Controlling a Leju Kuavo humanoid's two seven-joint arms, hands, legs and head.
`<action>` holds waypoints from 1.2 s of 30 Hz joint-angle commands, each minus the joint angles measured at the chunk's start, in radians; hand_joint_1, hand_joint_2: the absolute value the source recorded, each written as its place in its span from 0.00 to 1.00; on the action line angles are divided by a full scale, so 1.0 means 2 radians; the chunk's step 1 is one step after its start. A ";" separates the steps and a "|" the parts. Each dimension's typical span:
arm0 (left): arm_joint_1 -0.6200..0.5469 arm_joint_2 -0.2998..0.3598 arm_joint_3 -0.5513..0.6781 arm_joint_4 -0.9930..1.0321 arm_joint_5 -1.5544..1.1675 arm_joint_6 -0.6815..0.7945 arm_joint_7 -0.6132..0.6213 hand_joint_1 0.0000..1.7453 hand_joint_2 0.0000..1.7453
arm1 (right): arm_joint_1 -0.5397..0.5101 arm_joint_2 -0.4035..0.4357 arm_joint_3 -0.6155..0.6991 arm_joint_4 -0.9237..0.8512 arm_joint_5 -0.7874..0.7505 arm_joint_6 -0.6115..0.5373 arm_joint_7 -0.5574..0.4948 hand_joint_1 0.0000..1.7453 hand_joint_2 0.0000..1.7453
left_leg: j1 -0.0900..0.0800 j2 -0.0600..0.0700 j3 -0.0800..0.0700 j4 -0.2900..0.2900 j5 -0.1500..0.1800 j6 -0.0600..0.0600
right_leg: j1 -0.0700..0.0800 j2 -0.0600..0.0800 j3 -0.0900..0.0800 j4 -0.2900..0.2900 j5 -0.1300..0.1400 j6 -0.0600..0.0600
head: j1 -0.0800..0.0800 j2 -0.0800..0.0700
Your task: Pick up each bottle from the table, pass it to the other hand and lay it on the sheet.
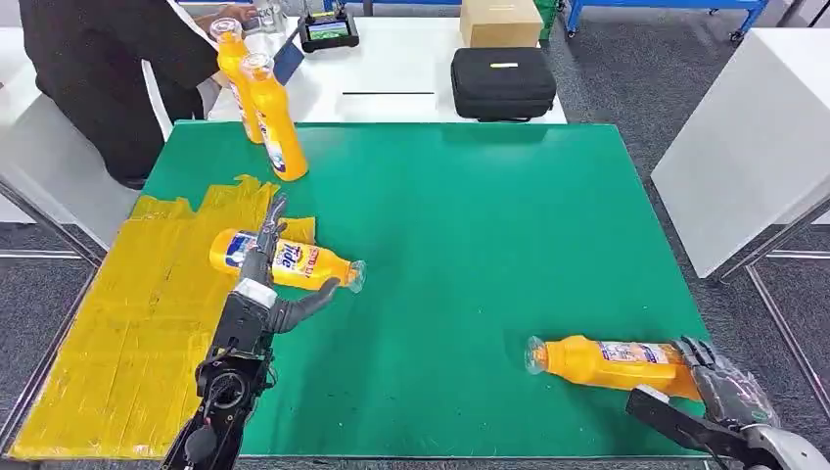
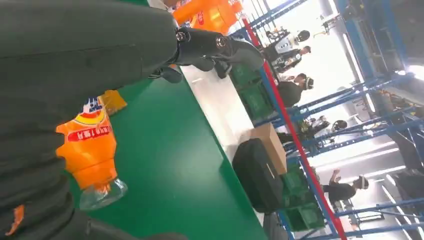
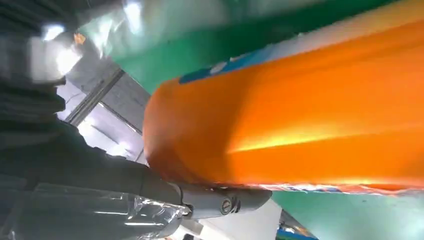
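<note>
**Two bottles lying, two standing on the green tabletop**

At lower right of the head view, an orange bottle (image 1: 612, 362) lying on the green tabletop (image 1: 470, 245) is gripped at its base by the right hand (image 1: 719, 387), fingers wrapped around it. Left of centre, the left hand (image 1: 269, 279) is spread over a second lying bottle (image 1: 284, 261) at the yellow sheet's (image 1: 127, 323) edge. Two upright bottles (image 1: 264, 108) are seen at upper left, beside a person (image 1: 98, 69).
</note>
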 commanded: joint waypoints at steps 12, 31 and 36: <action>-0.042 0.003 -0.007 0.071 0.014 -0.009 -0.002 0.00 1.00 | -0.089 0.047 0.096 0.217 0.020 -0.051 0.022 0.16 1.00 | 0.001 0.001 0.006 -0.001 0.000 -0.002 | 0.001 0.000 0.006 -0.002 0.000 0.000 | 0.000 0.000; -0.021 0.005 -0.013 0.045 0.022 0.015 0.012 0.00 1.00 | -0.108 0.053 0.156 0.257 0.004 -0.077 0.028 1.00 1.00 | 0.005 0.008 0.013 -0.002 -0.004 -0.005 | 0.005 0.008 0.012 -0.004 0.002 0.000 | 0.001 0.000; 0.000 0.001 -0.013 0.020 0.009 0.016 0.010 0.00 1.00 | -0.110 0.103 0.132 0.192 -0.046 -0.157 -0.004 1.00 1.00 | 0.006 0.013 0.017 0.000 -0.007 -0.004 | 0.006 0.013 0.015 -0.003 0.000 -0.002 | 0.000 0.000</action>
